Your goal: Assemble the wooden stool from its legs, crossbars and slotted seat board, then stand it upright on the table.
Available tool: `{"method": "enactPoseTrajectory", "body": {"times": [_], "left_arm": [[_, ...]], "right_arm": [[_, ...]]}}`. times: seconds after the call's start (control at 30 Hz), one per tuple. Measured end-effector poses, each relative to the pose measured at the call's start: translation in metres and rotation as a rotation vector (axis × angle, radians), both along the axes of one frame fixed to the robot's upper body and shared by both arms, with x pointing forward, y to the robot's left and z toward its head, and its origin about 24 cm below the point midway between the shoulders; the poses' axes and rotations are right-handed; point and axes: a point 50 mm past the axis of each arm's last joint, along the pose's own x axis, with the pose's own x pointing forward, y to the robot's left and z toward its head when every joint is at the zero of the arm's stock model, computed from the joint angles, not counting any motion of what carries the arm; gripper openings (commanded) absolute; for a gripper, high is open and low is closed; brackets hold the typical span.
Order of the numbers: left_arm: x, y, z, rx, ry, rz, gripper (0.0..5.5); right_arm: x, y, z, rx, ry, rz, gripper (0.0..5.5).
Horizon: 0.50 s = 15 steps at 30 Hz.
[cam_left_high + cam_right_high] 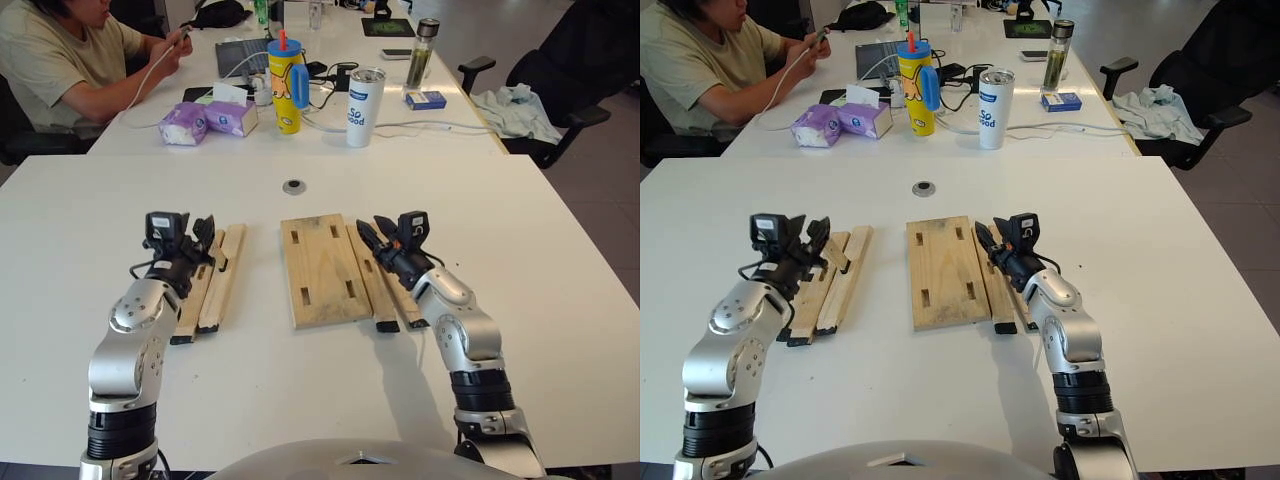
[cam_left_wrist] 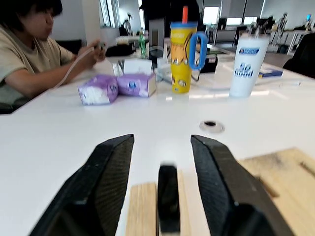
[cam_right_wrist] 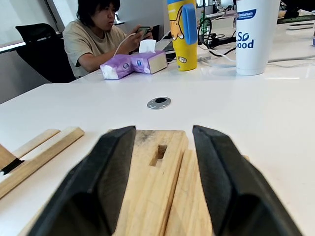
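Observation:
The slotted seat board (image 1: pixel 322 268) lies flat at the middle of the white table (image 1: pixel 560 250). Left of it lie wooden legs and crossbars (image 1: pixel 222 278) side by side; more legs with black ends (image 1: pixel 378 292) lie along the board's right edge. My left gripper (image 1: pixel 204 238) hovers open just over the far ends of the left pieces, a black-tipped piece (image 2: pixel 168 196) between its fingers (image 2: pixel 110 172). My right gripper (image 1: pixel 367 231) stands open low over the board's right edge and the nearest leg (image 3: pixel 189 196), with a board slot (image 3: pixel 158 153) ahead of it.
A cable grommet (image 1: pixel 293 186) sits in the table beyond the board. On the far table stand a white tumbler (image 1: pixel 365 105), a yellow bottle (image 1: pixel 285 88) and tissue packs (image 1: pixel 208 121). An office chair (image 1: pixel 560 110) stands at the far right.

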Motion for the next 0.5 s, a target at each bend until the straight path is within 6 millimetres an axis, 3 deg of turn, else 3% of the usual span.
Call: {"method": "enactPoseTrajectory", "body": {"times": [0.1,0.2,0.33,0.4,0.5], "left_arm": [[0.008,-0.006,0.03,-0.016,-0.135,-0.013,2.09],[0.036,-0.008,0.073,-0.047,-0.257,0.003,2.09],[0.056,-0.008,0.097,-0.06,-0.284,-0.009,2.09],[0.062,-0.005,0.077,-0.067,-0.165,-0.007,2.09],[0.056,0.001,0.02,-0.09,0.094,0.024,2.09]], "right_arm": [[0.003,0.002,0.002,0.005,-0.014,0.007,2.15],[0.008,0.005,0.005,0.009,-0.025,0.022,2.15],[0.012,0.007,0.006,0.009,-0.035,0.036,2.15],[0.014,0.008,0.007,0.008,-0.042,0.038,2.15],[0.015,0.01,0.008,0.004,-0.05,0.046,2.15]]}}
